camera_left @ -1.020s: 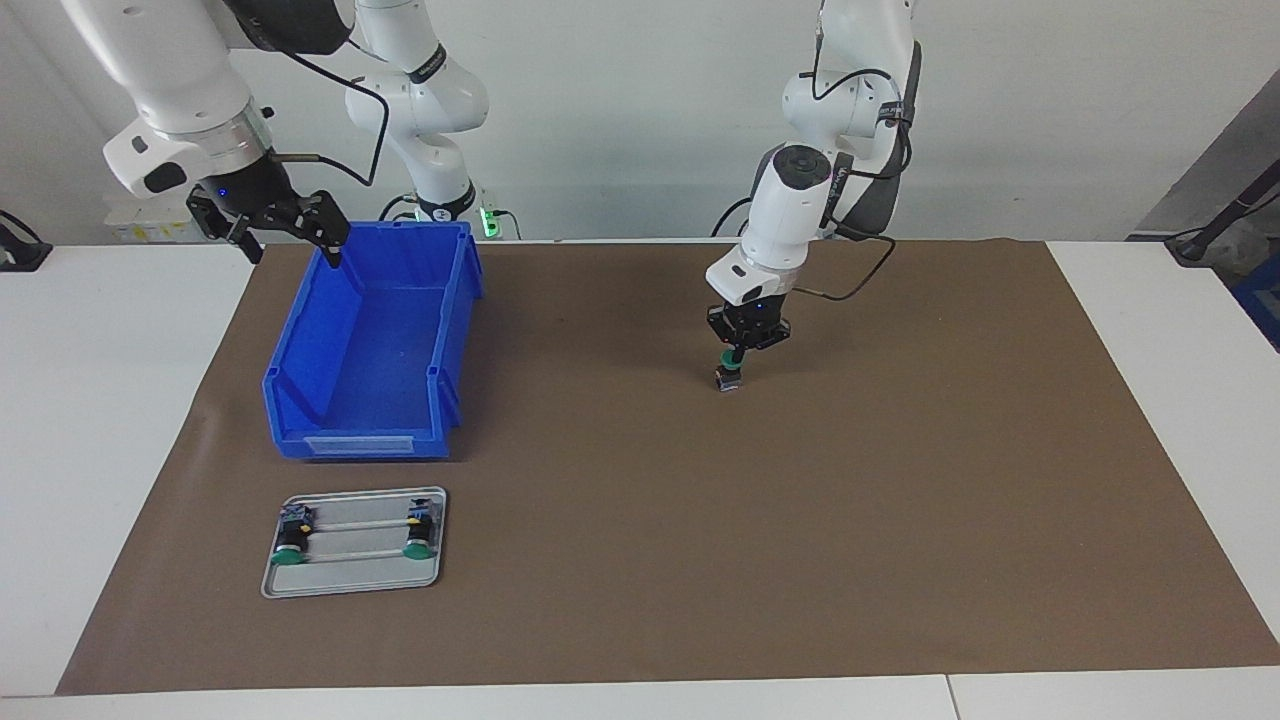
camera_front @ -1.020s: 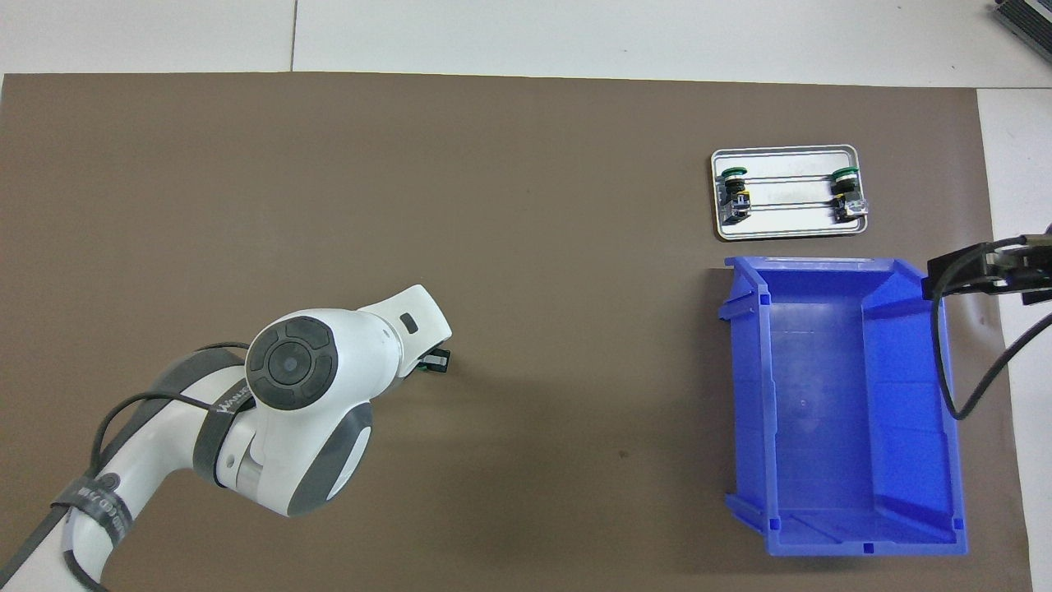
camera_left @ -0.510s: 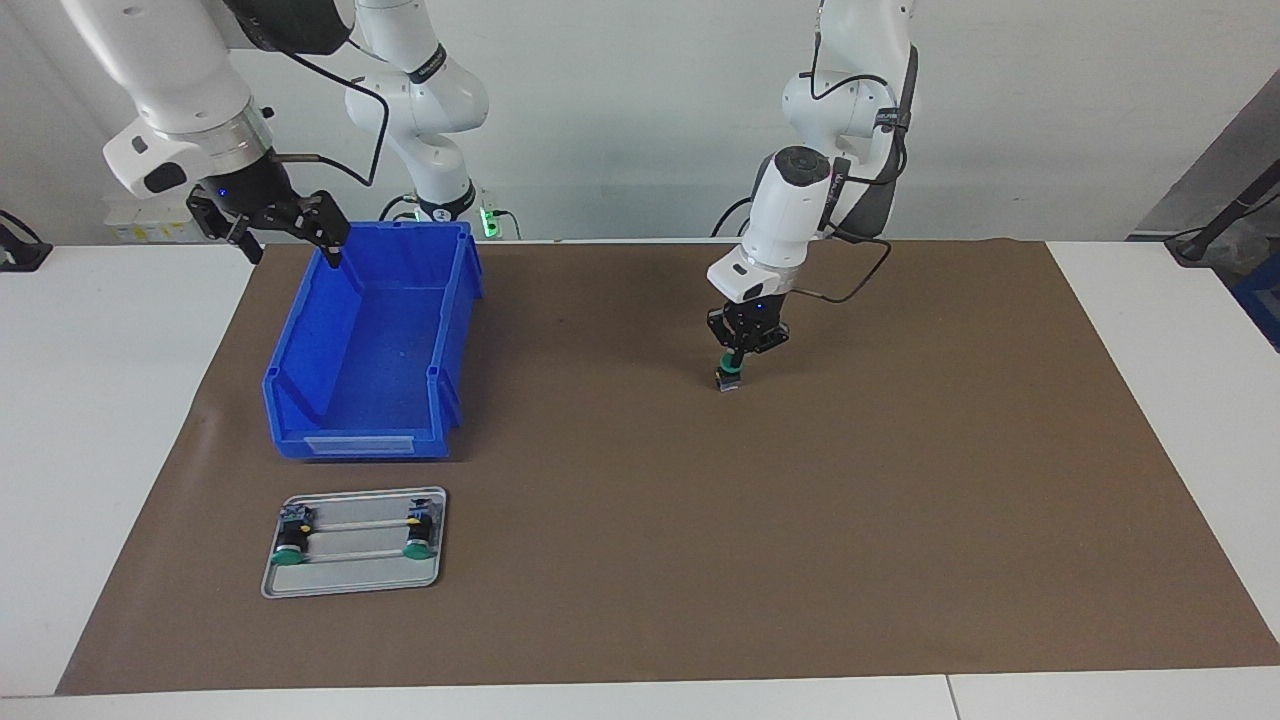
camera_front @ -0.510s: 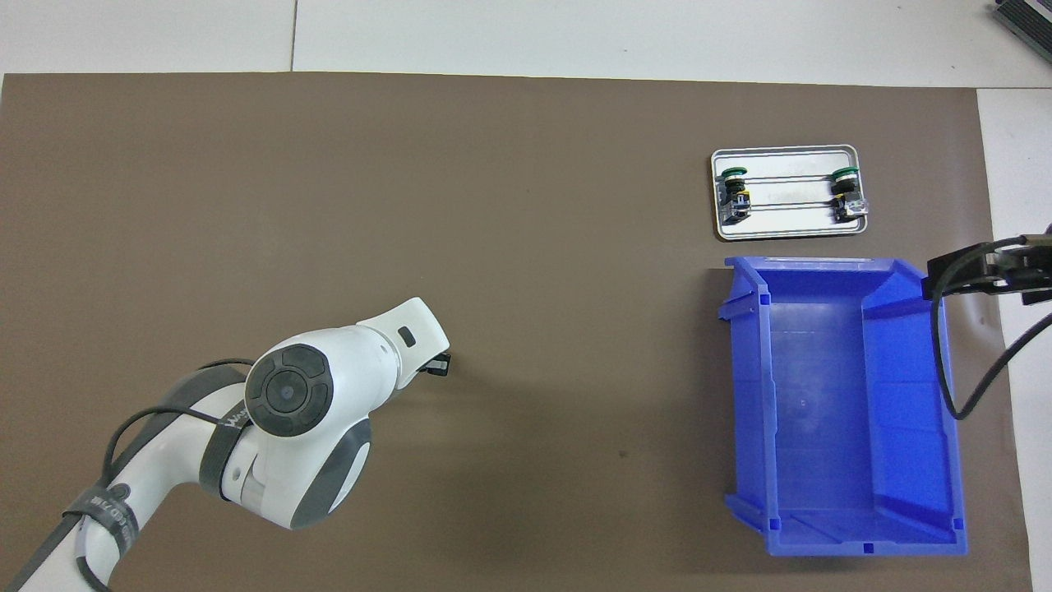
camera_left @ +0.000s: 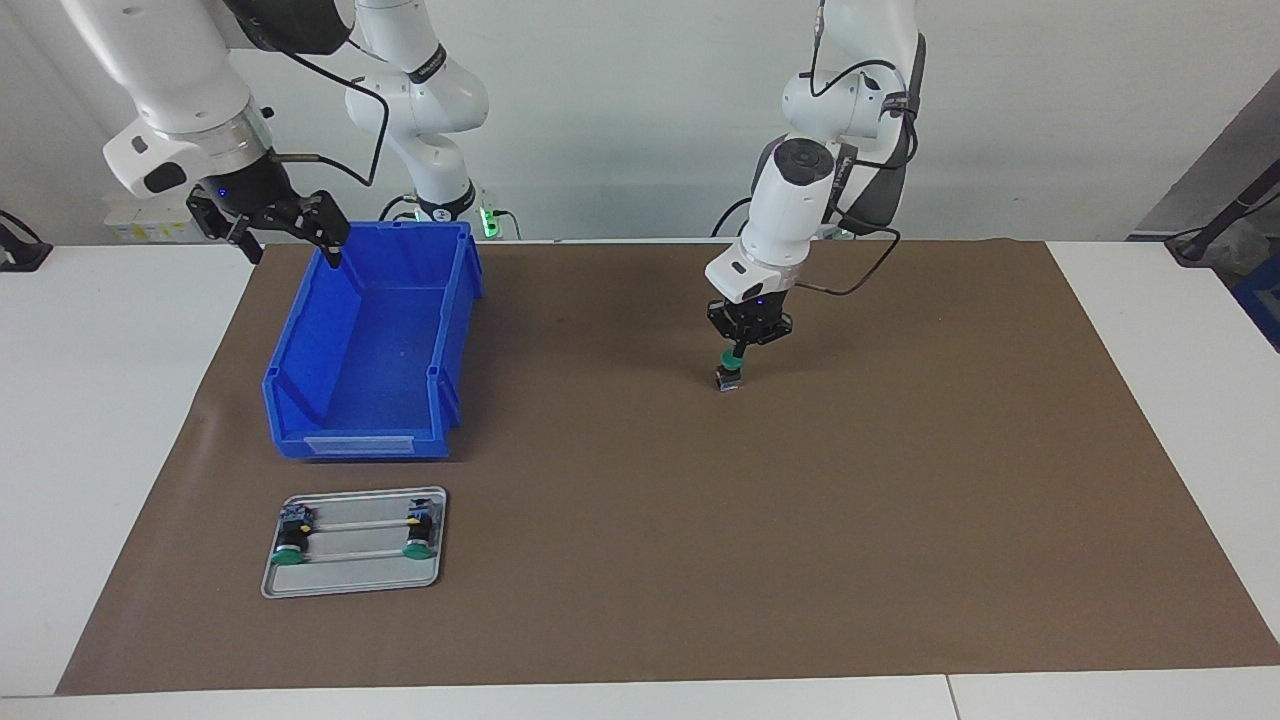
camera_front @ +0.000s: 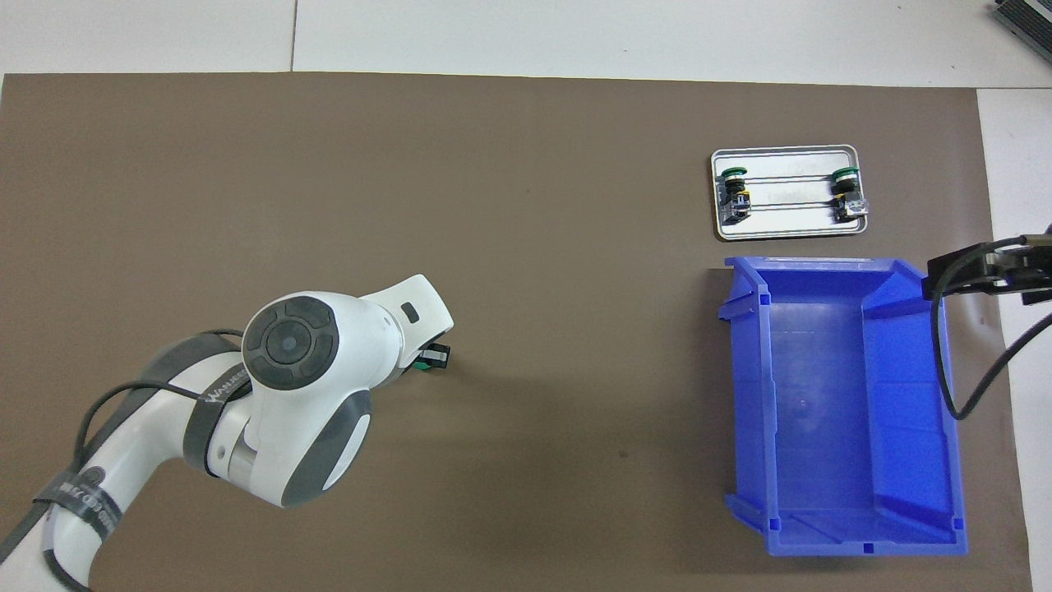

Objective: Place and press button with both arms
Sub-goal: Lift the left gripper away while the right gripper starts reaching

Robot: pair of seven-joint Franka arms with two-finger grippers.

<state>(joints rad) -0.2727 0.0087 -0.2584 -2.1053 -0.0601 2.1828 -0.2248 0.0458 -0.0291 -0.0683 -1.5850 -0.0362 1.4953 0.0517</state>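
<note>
Brown mat (camera_left: 900,520) covers most of a white desk (camera_left: 100,450), with a pale wall at the robots' end. Left end effector (camera_left: 739,354) points straight down over the middle of the mat, fingertips pinched together; its tips are at the green cap of the button (camera_left: 729,376), which stands upright on the mat with its dark body underneath. Whether the tips press the cap, merely touch it or stop just short of it cannot be told. In the overhead view the left arm's white wrist covers most of this, and only a sliver of the button (camera_front: 433,358) shows at its edge. Right end effector (camera_left: 290,228) hangs in the air with fingers spread wide and nothing between them, over the corner of the blue bin (camera_left: 330,400) that is nearest the tray and the right arm's end of the desk. Bin sits open-topped on the mat, toward the right arm's end. Metal tray (camera_left: 345,582) lies just beside the bin, farther from the robots, apart from it. Two spare buttons (camera_left: 290,545) lie in the tray on their sides, green caps facing away from the robots.
</note>
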